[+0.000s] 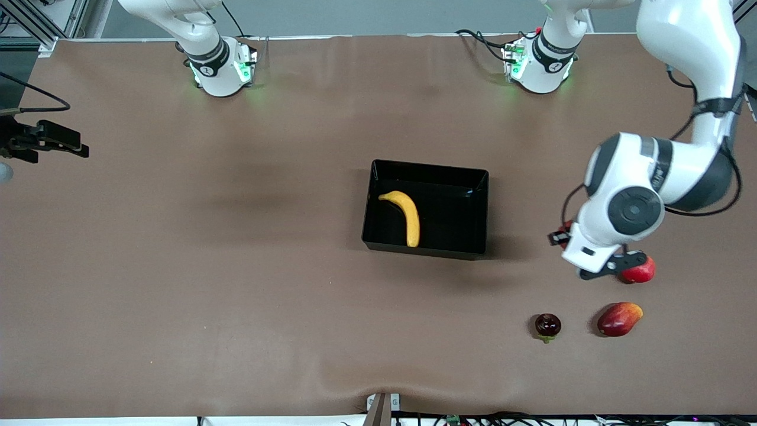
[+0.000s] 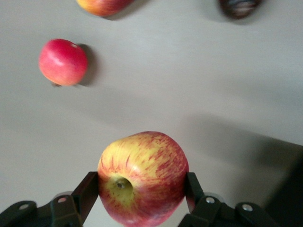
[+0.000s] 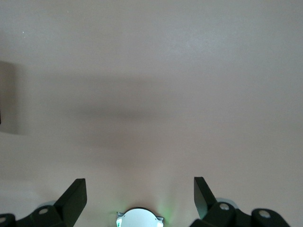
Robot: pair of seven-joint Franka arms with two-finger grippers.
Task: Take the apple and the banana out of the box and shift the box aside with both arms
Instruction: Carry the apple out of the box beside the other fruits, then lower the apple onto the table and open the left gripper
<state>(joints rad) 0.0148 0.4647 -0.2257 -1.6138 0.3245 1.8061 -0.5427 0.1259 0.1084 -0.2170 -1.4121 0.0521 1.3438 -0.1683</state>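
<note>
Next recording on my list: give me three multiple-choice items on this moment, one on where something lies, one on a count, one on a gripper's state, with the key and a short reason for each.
1. Where is the banana?
A. inside the black box
B. on the table beside the mango
C. in the right gripper

2. How many fruits lie loose on the table outside the box?
A. one
B. three
C. five

3. What is the left gripper doing?
A. open over the box
B. shut on the streaked apple
C. shut on the banana

Key:
1 A, the front view shows the banana on the box's floor.
2 B, the plain red fruit, the mango and the dark round fruit sit toward the left arm's end.
3 B, the left wrist view shows both fingers pressed against the apple. The right gripper hangs open over bare table.
</note>
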